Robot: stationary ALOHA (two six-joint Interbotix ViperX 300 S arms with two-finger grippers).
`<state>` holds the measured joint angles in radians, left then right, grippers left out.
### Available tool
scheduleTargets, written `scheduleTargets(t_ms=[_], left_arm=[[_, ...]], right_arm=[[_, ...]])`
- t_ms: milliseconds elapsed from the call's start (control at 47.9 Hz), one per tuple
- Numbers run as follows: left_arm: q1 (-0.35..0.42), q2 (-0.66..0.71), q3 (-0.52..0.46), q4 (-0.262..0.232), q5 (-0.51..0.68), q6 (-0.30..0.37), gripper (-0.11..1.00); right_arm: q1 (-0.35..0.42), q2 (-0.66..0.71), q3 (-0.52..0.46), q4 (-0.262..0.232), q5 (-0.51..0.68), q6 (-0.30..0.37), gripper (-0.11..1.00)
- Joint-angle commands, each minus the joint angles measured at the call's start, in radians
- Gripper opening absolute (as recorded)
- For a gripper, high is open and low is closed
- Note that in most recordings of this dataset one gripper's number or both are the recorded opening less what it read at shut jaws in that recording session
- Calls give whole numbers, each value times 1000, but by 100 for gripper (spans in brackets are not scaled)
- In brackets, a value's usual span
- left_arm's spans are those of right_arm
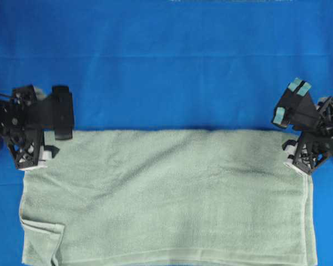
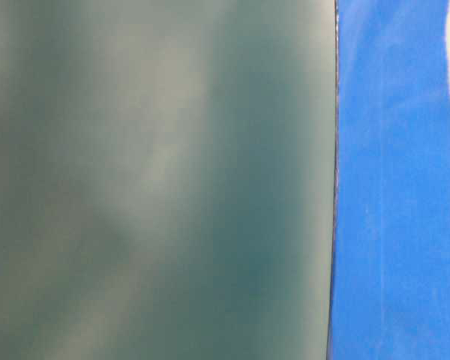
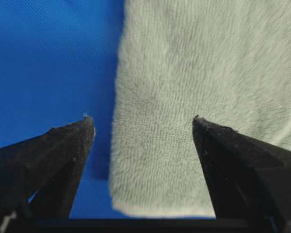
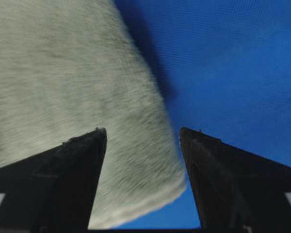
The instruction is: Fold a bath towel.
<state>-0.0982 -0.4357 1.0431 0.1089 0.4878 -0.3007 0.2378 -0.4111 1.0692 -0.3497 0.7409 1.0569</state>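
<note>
Towel [image 1: 172, 194] lies flat on blue cloth [image 1: 166, 61]; left gripper [image 3: 143, 124] and right gripper [image 4: 143, 133] spread over its far corners, holding nothing.

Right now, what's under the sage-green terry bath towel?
The smooth bright blue cloth shows around the sage-green terry bath towel and runs beneath it; whatever else lies under the towel is covered.

The bath towel [image 1: 172, 194] is matt, fuzzy sage-green terry cloth with a smoother, lighter hem. The blue cloth [image 1: 166, 61] beneath is smooth, finely woven and matt. Both hands' fingers [image 3: 63, 160] look like matt black plastic, slightly rough-edged.
</note>
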Motion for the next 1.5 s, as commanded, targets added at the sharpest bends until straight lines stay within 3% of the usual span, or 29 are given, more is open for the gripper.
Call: scheduleTargets(t_ms=[0, 146, 271, 376, 480, 584, 709, 814, 960, 1231, 1481], left_arm=[[17, 44, 46, 3, -89, -5, 79], [51, 143, 94, -9, -160, -15, 79], [51, 210, 80, -12, -152, -21, 74], [51, 238, 61, -14, -123, -21, 63], [51, 244, 52, -20, -92, -23, 42], [51, 239, 55, -34, -75, -25, 37], [51, 221, 48, -54, -43, -23, 35], [51, 164, 11, -72, 74, -21, 32], [48, 49, -75, -80, 249, -25, 8], [15, -241, -247, -92, 457, -31, 8], [-48, -433, -394, -94, 630, -126, 8]], right_arm=[[-44, 48, 32, 2, -87, -3, 63], [-83, 130, 81, 3, -222, 0, 63], [-83, 161, 78, 3, -253, -2, 63], [-83, 164, 74, -2, -249, -3, 60], [-83, 164, 77, -2, -255, -2, 38], [-83, 161, 75, 2, -265, -2, 14], [-83, 147, 61, 2, -252, 3, 13], [-78, 95, 26, 2, -190, 2, 13], [-64, -35, -57, -2, -15, -5, 13], [26, -262, -225, -18, 241, -29, 13], [190, -373, -411, -104, 405, -28, 13]])
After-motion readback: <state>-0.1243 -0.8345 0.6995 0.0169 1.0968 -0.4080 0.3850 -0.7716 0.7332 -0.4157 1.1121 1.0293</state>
